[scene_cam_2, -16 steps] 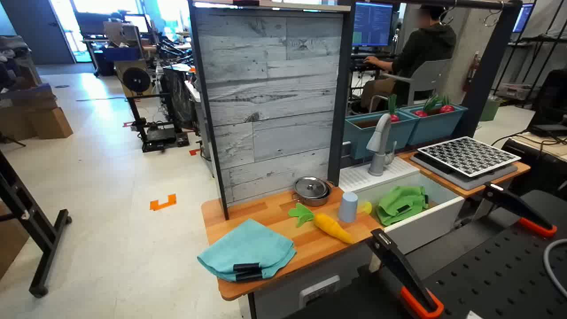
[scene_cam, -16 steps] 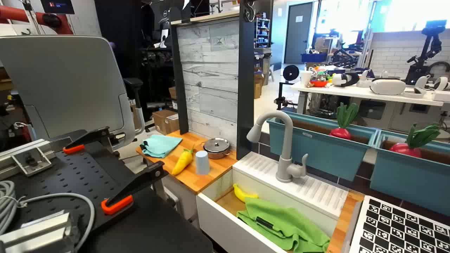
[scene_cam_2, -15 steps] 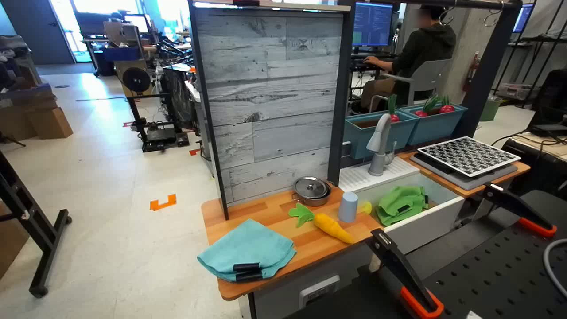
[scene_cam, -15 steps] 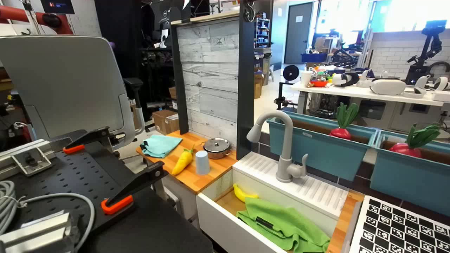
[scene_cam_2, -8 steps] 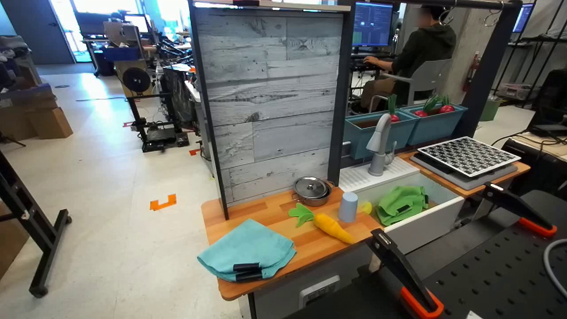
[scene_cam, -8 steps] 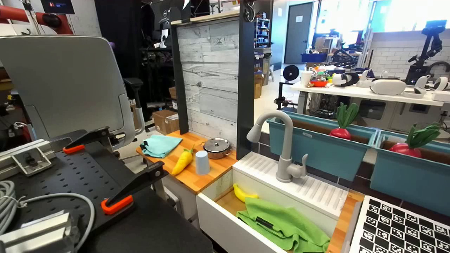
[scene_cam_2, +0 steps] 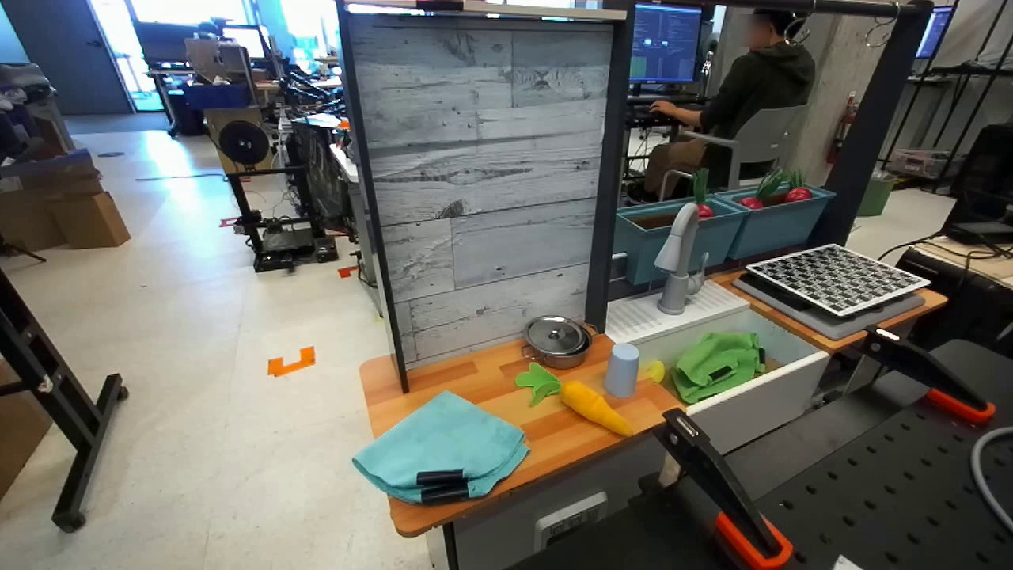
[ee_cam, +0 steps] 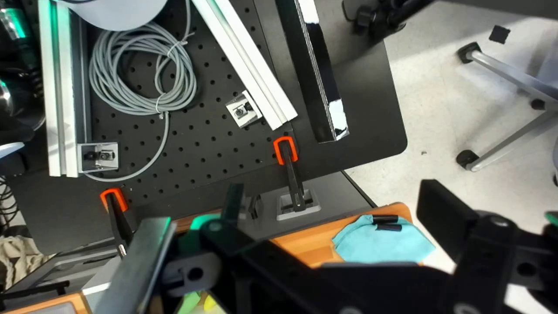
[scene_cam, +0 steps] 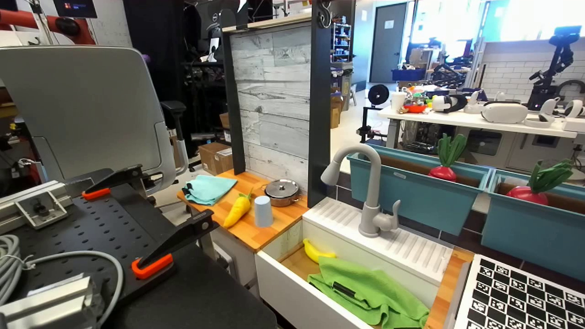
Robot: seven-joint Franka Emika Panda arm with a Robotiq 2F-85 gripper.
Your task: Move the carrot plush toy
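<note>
Only the wrist view shows the black two-fingered gripper (ee_cam: 333,196), released, its fingers spread well apart; its dark body covers much of the orange-brown wooden tabletop (scene_cam_2: 479,376) there, whereas both exterior views show the tapered orange-yellow carrot plush toy (scene_cam_2: 592,405) with lime-green leaves lying on the wood. The toy's tip is just beside the edge facing the black perforated bench (ee_cam: 196,150), near the sink-side corner — little wood remains beyond it — and its leaves point toward the panel-side edge, where the grey plank panel (scene_cam_2: 483,174) rises. The plain pale-blue cup (scene_cam_2: 622,372) stands between the toy and the sink-side edge; the round lidded steel pot (scene_cam_2: 556,340) sits near the corner where that edge meets the panel. The folded turquoise cloth (scene_cam_2: 447,443) lies by the bench-side corner at the opposite end, jutting past the end edge. Wood grain shows in a band between this cloth and the leaves, and along the panel-side edge as far as the pot. Inside the white sink (scene_cam: 292,290), the yellow banana-shaped piece (scene_cam: 317,252) shows its curve beside the crumpled green cloth (scene_cam: 374,292) in an exterior view; past the cup, in an exterior view, just its rounded end (scene_cam_2: 654,370) shows.
</note>
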